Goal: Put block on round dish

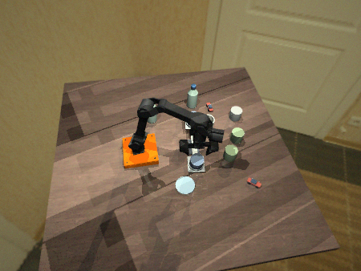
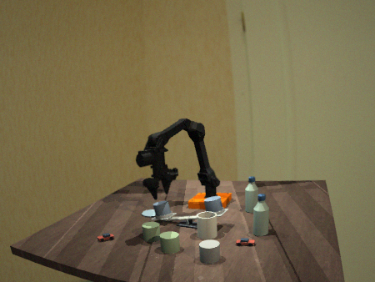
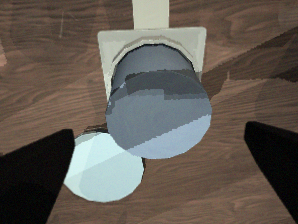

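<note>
Two identical blue-grey cups stand on the end pads of a small white balance (image 2: 183, 218) (image 3: 150, 20). The near cup (image 1: 196, 161) (image 2: 162, 208) (image 3: 157, 107) is right below my gripper (image 1: 197, 149) (image 2: 160, 193) (image 3: 159, 131). The gripper is open wide and empty, with a finger on either side above this cup and not touching it. The far cup (image 2: 213, 203) stands near the orange arm base (image 1: 139, 156); in the top view the arm hides it. The pale blue round dish (image 1: 184, 185) (image 2: 147, 213) (image 3: 102, 167) lies on the table just beside the near cup. No block shows.
Two green cylinders (image 1: 237, 135) (image 1: 230, 153), a grey cylinder (image 1: 236, 113) and a hollow beige cup (image 2: 207, 224) stand beside the balance. There are two bottles (image 2: 251, 194) (image 2: 261, 214) and two small toy cars (image 1: 209, 107) (image 1: 253, 182). The table edge runs beyond them.
</note>
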